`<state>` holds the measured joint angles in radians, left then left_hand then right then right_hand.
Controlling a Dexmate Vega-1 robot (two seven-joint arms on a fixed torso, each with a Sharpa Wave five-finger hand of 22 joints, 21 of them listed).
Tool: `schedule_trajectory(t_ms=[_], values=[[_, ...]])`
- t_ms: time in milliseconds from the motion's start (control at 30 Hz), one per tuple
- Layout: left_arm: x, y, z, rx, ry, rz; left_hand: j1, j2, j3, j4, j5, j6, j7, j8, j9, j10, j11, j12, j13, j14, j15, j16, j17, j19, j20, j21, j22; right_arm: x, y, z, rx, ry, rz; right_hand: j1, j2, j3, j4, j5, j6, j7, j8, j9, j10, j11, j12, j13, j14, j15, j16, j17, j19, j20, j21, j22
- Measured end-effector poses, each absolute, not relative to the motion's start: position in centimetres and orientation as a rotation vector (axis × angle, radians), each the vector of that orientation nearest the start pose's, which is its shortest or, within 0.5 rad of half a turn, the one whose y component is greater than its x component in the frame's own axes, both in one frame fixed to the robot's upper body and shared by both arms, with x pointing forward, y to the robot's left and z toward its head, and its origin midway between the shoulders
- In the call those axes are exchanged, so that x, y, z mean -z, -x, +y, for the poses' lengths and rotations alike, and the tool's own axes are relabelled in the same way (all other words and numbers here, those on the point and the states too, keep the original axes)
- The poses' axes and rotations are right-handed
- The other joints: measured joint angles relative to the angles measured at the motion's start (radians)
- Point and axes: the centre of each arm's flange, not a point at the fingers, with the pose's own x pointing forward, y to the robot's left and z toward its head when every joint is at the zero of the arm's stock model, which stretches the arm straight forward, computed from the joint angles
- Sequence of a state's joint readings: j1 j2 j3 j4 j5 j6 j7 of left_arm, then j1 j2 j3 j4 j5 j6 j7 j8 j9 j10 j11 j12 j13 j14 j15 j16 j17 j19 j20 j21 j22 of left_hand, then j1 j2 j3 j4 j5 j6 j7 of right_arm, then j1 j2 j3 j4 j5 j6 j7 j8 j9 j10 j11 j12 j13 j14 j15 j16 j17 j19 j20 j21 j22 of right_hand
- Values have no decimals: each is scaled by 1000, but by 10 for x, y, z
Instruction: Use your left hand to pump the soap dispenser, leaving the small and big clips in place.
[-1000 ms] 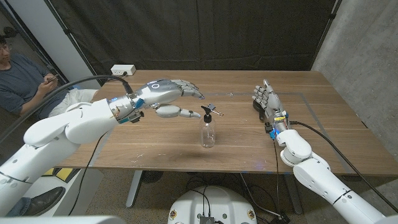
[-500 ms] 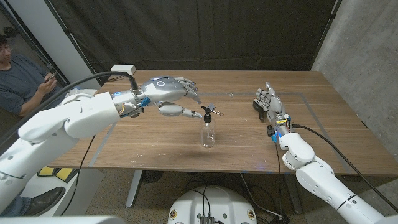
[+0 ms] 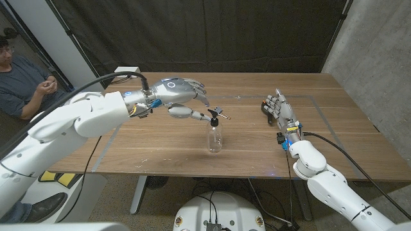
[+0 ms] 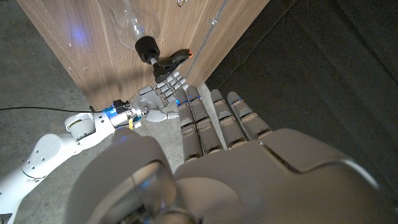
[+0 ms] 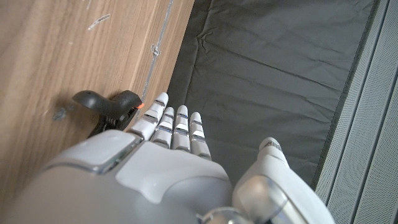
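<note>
One black clip (image 5: pixel 107 104) — beside right hand (image 5: pixel 168 134)

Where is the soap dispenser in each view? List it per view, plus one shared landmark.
Head view: soap dispenser mid-table, by the left hand's thumb.
Left wrist view: its black pump head beyond the fingers, against the wood.
Right wrist view: black clip on the table, by the fingers.
Shared landmark: the right hand.
</note>
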<state>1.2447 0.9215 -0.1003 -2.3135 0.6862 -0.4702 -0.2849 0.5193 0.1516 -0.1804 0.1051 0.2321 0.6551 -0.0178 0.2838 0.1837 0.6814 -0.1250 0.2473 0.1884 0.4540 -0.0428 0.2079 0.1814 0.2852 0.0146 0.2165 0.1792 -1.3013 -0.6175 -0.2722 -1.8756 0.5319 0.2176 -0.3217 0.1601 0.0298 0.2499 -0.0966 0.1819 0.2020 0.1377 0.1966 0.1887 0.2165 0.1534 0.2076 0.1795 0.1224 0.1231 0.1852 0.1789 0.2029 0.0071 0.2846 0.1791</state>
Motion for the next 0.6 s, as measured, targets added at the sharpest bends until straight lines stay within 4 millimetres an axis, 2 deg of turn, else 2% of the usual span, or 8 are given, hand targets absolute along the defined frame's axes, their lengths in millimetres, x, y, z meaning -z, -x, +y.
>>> schedule_trajectory(t_ms=[600], values=[[-61,-392,193,320,-1843,-1196,0,0,0,8,5,30,-11,0,0,31,-13,0,0,13,-2,0,0,4,4,0,0,89,-530,-263,-70,-59,-595,0,0,0,0,0,0,0,0,0,0,0,0,0,0,0,0,0,0,0,-8,0]])
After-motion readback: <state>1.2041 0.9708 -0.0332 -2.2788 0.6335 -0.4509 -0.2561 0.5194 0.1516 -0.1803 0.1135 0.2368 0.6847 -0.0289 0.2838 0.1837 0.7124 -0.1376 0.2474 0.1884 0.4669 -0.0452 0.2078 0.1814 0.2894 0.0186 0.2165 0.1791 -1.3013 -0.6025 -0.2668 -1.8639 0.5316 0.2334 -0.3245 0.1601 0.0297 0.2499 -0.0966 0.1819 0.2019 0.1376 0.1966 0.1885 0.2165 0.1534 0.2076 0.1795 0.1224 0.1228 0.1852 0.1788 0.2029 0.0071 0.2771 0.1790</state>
